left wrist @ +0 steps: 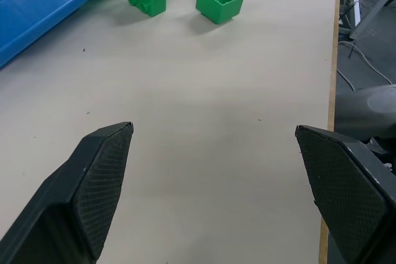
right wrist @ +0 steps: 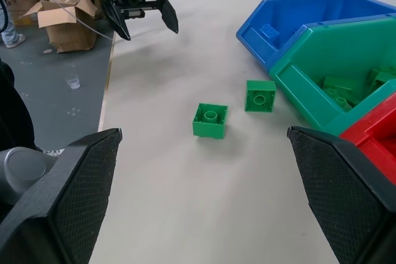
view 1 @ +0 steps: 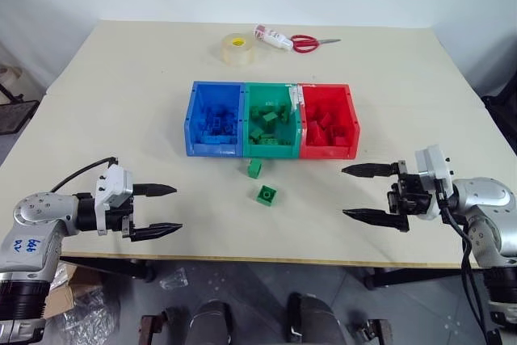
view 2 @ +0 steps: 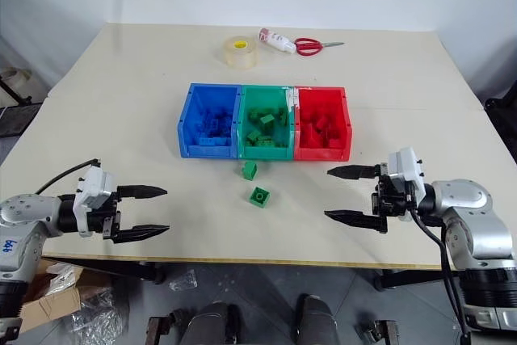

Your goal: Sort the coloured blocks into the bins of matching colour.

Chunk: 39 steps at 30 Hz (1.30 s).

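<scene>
glossy plastic bins [view 1: 242,149], matt table [view 1: 121,103]

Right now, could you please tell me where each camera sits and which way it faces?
Left and right eye views: on the head, looking forward and down at the table and bins; both arms show.
Left wrist view: on the left arm, facing two green blocks past the open left end effector.
Right wrist view: on the right arm, past the open right end effector.
Shared: both wrist views show the same blocks.

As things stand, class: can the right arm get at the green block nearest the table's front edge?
Probably yes: the right tool is open and faces the green block across bare table, with nothing between.
</scene>
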{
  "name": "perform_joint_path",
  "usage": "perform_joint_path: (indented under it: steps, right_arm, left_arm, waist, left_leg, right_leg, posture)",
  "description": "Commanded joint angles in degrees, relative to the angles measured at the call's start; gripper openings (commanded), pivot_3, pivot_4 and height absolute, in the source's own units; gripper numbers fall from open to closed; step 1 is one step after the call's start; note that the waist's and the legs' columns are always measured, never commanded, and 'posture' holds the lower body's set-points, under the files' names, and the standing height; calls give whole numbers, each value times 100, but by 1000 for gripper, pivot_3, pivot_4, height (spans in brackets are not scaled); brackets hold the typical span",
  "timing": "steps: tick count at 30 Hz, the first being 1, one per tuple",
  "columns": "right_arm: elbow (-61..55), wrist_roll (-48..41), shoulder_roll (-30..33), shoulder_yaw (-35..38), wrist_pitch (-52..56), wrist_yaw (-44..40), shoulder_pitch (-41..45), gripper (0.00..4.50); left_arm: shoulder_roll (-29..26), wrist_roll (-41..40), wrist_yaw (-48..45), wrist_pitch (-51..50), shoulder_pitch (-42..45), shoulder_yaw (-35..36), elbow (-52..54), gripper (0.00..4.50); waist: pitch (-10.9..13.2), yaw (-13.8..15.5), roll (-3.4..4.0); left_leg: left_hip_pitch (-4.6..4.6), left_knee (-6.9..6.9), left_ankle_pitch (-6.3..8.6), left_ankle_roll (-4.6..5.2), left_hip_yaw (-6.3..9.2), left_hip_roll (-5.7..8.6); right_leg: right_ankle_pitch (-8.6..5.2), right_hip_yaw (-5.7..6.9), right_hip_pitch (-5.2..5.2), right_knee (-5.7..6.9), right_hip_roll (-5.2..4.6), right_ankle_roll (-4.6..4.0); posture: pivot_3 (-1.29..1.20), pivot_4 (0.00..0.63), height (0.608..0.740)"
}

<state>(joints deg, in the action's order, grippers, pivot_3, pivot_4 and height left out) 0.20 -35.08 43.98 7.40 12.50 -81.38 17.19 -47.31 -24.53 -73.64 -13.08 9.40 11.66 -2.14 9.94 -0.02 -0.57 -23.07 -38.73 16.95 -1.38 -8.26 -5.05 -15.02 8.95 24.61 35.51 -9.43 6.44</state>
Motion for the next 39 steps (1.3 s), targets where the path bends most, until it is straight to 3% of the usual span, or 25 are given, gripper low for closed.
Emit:
perform_joint_path:
  steps: [1,11,15,30,33,39]
  right_arm:
    - [-64,0,0,50,-47,-26,53,4500]
    - [-324,48,-59,114,-37,269,-162,4500]
    - [-531,29,-57,192,-25,434,-371,4500]
    - [-1210,-102,-54,435,67,968,-1037,4500]
    - [-1259,-97,-45,467,44,1033,-1084,4500]
    - [-1328,-120,-22,533,26,1104,-1151,4500]
  left_arm:
    - [171,-33,192,19,182,-214,398,4469]
    - [1421,680,907,327,1504,-1576,212,4469]
    - [1810,1025,874,766,1925,-1993,-441,4469]
    - [2522,1770,618,1896,2862,-2662,-2249,4469]
    - [2650,1901,525,2091,2974,-2785,-2511,3872]
    - [2673,2068,590,2103,3044,-2811,-2637,1959]
  waist:
    - [0,7,0]
    - [0,14,0]
    - [0,15,0]
    - [0,52,-1]
    - [0,73,-1]
    - [0,86,-1]
  left_leg:
    - [0,-1,0,0,0,0]
    - [-1,-8,0,-2,-1,1]
    - [-1,-10,0,-2,-1,1]
    - [-4,-20,4,5,0,1]
    - [-4,-22,5,5,0,1]
    - [-5,-22,5,6,0,1]
  right_leg:
    - [0,0,0,0,0,0]
    - [0,0,-1,2,0,0]
    - [0,0,-2,2,0,1]
    - [1,0,-5,-1,0,2]
    - [1,1,-4,-1,0,2]
    - [1,1,-3,-1,0,2]
  posture:
    - [0,150,740]
    - [0,150,740]
    - [0,150,740]
    - [0,150,740]
    - [0,150,740]
    - [0,150,740]
